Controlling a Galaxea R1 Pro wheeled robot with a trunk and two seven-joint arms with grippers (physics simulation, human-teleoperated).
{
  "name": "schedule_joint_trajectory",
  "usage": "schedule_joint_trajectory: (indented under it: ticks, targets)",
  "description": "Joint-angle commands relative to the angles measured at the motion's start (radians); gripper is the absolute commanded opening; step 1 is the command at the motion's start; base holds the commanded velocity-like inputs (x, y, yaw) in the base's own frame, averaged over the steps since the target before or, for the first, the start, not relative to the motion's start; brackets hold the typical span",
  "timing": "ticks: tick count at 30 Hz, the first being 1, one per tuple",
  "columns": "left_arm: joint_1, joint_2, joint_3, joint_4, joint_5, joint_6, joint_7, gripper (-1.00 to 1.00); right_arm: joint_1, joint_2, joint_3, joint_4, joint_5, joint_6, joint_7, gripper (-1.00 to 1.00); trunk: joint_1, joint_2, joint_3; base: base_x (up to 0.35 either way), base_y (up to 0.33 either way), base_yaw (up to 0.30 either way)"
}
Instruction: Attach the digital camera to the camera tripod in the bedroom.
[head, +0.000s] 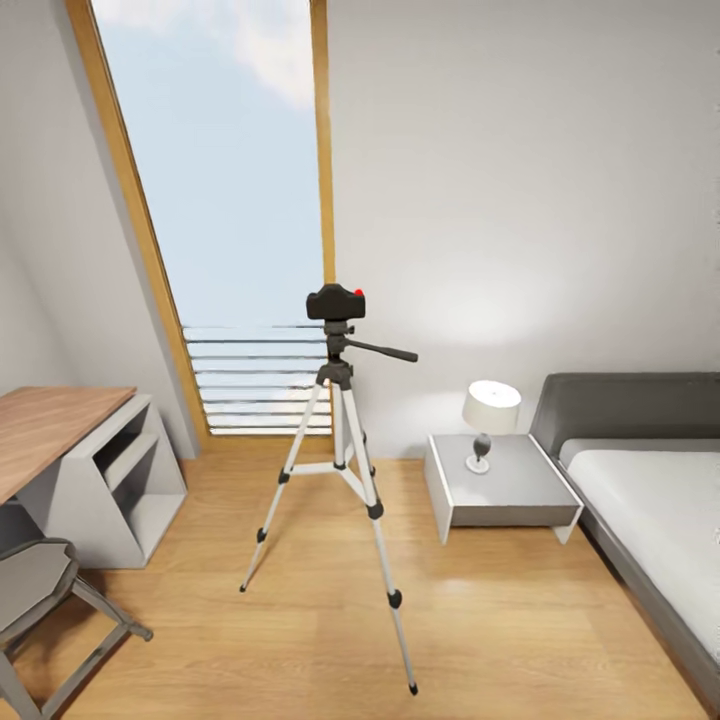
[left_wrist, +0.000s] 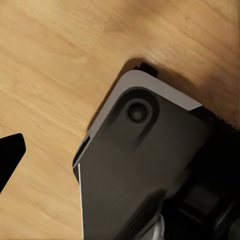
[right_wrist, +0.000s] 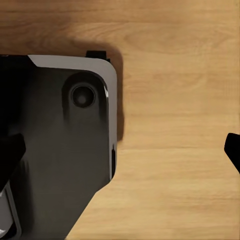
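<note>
Digital camera (head: 336, 301): you see it sitting on the head of the camera tripod (head: 340, 470), red button up.
Tripod: it stands on the wood floor (head: 300, 640) before the tall window (head: 235, 220), between the desk (head: 50, 425) and the nightstand (head: 500, 485) by the bed (head: 660, 510).
Left arm: your wrist camera looks down past the robot's dark base (left_wrist: 150, 170) at the floor; one black fingertip (left_wrist: 10, 155) shows at the edge, so you cannot tell the pincer's state.
Right arm: same downward pose; a black fingertip (right_wrist: 233, 150) shows at each edge, floor between them, so the pincer is spread and holds nothing.
</note>
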Motion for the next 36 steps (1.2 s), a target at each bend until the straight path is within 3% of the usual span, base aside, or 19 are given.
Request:
schedule_joint_trajectory:
  ticks: [1, 9, 36]
  targets:
    - [0.0, 0.0, 0.006, 0.0, -0.008, 0.003, 0.003, 1.0, 0.001, 0.0, 0.008, 0.002, -0.008, 0.001, 0.004, 1.0, 0.001, -0.002, -0.001, 0.0, 0.0, -0.082]
    - [0.004, -0.001, 0.006, -0.001, -0.027, -0.002, 0.002, 1.0, 0.024, 0.002, 0.008, 0.002, -0.008, -0.002, 0.004, 1.0, 0.001, -0.002, 0.012, 0.0, 0.0, -0.082]
    - [0.004, 0.006, 0.006, -0.004, -0.038, -0.013, 0.004, 1.0, 0.037, 0.001, 0.009, 0.001, -0.007, -0.026, 0.004, 1.0, 0.001, -0.002, 0.053, 0.0, 0.0, -0.081]
